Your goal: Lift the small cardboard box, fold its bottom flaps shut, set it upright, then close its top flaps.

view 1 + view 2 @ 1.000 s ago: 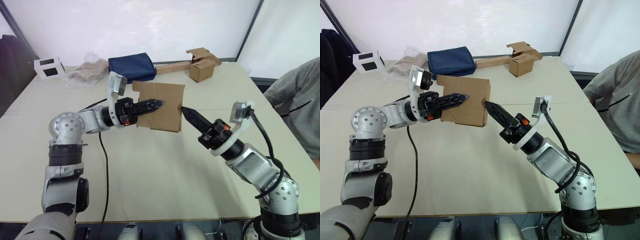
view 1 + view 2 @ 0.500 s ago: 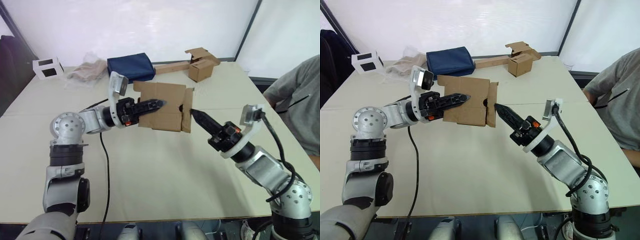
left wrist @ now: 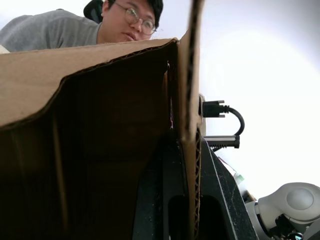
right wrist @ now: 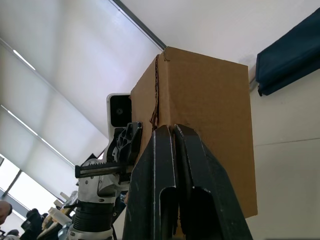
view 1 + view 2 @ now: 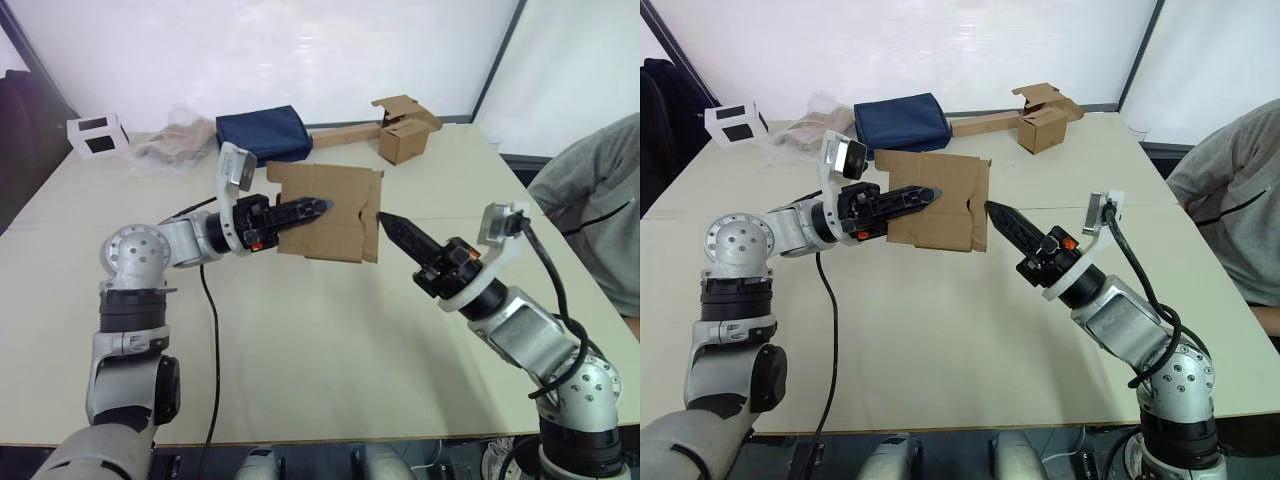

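The small cardboard box (image 5: 335,215) hangs above the table, lying on its side, plain brown. My left gripper (image 5: 322,206) reaches in from the left and is shut on one of its walls (image 3: 190,125). A narrow end flap (image 5: 376,215) stands out a little from the box's right end; I cannot tell whether it is a bottom flap or a top flap. My right gripper (image 5: 385,218) is shut, and its pointed tip rests at that flap. In the right wrist view the shut fingers (image 4: 165,165) point at the box (image 4: 210,125). The flaps at the box's left end are mostly hidden behind my left gripper.
At the table's far side lie another brown box (image 5: 403,135) with a long cardboard strip, a navy bag (image 5: 262,133), a crumpled plastic bag (image 5: 175,145) and a white cube (image 5: 97,133). A person in grey (image 5: 600,200) sits at the right. The table (image 5: 330,350) is bare near me.
The right gripper drew back to the right and the end flap swung out. It has now come back left a little, and the flap lies closer to the box. The left gripper held still.
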`<state>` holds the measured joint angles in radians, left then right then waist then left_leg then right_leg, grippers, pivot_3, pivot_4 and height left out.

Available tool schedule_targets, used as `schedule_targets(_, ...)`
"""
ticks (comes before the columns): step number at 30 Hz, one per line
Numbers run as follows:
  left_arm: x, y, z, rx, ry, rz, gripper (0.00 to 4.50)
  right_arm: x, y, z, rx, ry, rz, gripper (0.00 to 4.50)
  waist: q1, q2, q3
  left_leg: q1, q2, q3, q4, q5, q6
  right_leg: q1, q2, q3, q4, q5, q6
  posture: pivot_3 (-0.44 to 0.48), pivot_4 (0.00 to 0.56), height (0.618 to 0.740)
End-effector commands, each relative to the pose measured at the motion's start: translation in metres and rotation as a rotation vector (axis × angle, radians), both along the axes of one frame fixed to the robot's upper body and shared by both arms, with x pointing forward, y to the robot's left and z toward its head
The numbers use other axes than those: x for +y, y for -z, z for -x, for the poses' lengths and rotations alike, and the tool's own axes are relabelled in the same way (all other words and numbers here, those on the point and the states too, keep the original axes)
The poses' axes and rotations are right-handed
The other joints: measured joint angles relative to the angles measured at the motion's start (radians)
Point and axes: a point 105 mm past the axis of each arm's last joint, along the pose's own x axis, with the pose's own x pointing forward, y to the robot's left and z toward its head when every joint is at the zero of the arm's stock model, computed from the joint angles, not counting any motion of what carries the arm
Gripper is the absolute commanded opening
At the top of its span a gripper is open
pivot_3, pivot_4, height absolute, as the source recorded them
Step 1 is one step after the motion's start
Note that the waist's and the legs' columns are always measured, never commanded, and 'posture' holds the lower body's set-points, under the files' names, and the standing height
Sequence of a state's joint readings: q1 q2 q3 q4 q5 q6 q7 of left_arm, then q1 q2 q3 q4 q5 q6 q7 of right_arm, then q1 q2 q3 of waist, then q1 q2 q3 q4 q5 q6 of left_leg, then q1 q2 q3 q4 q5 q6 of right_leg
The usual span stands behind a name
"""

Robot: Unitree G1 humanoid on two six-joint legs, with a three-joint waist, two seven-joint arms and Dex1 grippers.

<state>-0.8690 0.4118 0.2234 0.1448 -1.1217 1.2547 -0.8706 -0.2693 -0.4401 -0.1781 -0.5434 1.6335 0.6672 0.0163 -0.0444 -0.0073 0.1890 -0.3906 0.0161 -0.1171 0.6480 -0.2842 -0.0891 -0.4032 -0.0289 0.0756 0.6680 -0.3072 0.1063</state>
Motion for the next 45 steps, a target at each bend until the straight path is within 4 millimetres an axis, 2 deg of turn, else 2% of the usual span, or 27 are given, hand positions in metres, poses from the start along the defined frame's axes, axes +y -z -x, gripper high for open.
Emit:
schedule_targets(1, -0.001, -0.015, 0.006, -0.063, 0.018, 0.035, 0.00, 0.009, -0.013, 0.007, -0.037, -0.043, -0.035, 0.04, 0.000, 0.000, 0.000, 0.000, 0.000, 0.000, 0.000, 0.000, 0.000, 0.000, 0.000, 0.000, 0.000, 0.000, 0.000, 0.000, 0.150, 0.740)
schedule_targets(11, -0.003, -0.019, 0.004, -0.057, 0.018, 0.064, 0.00, 0.031, -0.013, 0.010, -0.049, -0.087, -0.002, 0.04, 0.000, 0.000, 0.000, 0.000, 0.000, 0.000, 0.000, 0.000, 0.000, 0.000, 0.000, 0.000, 0.000, 0.000, 0.000, 0.000, 0.150, 0.740)
schedule_targets(22, 0.000, -0.019, 0.002, -0.053, -0.001, 0.071, 0.00, 0.001, -0.020, 0.009, -0.031, -0.019, -0.132, 0.04, 0.000, 0.000, 0.000, 0.000, 0.000, 0.000, 0.000, 0.000, 0.000, 0.000, 0.000, 0.000, 0.000, 0.000, 0.000, 0.000, 0.150, 0.740)
schedule_targets(26, 0.000, -0.020, 0.002, -0.055, -0.003, 0.074, 0.00, 0.001, -0.018, 0.008, -0.025, -0.018, -0.128, 1.04, -0.001, 0.000, 0.000, 0.000, 0.000, 0.000, 0.000, 0.000, 0.000, 0.000, 0.000, 0.000, 0.000, 0.000, 0.000, 0.000, 0.150, 0.740)
schedule_targets(30, 0.001, -0.020, 0.001, -0.056, -0.009, 0.077, 0.00, 0.001, -0.016, 0.007, -0.023, -0.010, -0.113, 2.76, 0.000, 0.000, 0.000, 0.000, 0.000, 0.000, 0.000, 0.000, 0.000, 0.000, 0.000, 0.000, 0.000, 0.000, 0.000, 0.000, 0.150, 0.740)
schedule_targets(32, 0.001, -0.021, 0.001, -0.057, -0.012, 0.079, 0.00, 0.000, -0.012, 0.006, -0.016, 0.001, -0.104, 3.44, 0.000, 0.000, 0.000, 0.000, 0.000, 0.000, 0.000, 0.000, 0.000, 0.000, 0.000, 0.000, 0.000, 0.000, 0.000, 0.000, 0.150, 0.740)
schedule_targets(35, 0.002, -0.022, 0.000, -0.059, -0.019, 0.082, 0.00, -0.007, -0.003, 0.000, 0.019, 0.050, -0.103, 2.88, 0.001, 0.000, 0.000, 0.000, 0.000, 0.000, 0.000, 0.000, 0.000, 0.000, 0.000, 0.000, 0.000, 0.000, 0.000, 0.000, 0.150, 0.740)
schedule_targets(42, 0.003, -0.023, -0.002, -0.060, -0.028, 0.083, 0.00, -0.004, -0.002, 0.007, -0.011, 0.036, -0.092, 0.03, 0.000, 0.000, 0.000, 0.000, 0.000, 0.000, 0.000, 0.000, 0.000, 0.000, 0.000, 0.000, 0.000, 0.000, 0.000, 0.000, 0.150, 0.740)
schedule_targets(45, 0.003, -0.024, -0.002, -0.060, -0.028, 0.083, 0.00, -0.001, -0.001, 0.007, -0.016, 0.033, -0.072, 0.03, 0.000, 0.000, 0.000, 0.000, 0.000, 0.000, 0.000, 0.000, 0.000, 0.000, 0.000, 0.000, 0.000, 0.000, 0.000, 0.000, 0.150, 0.740)
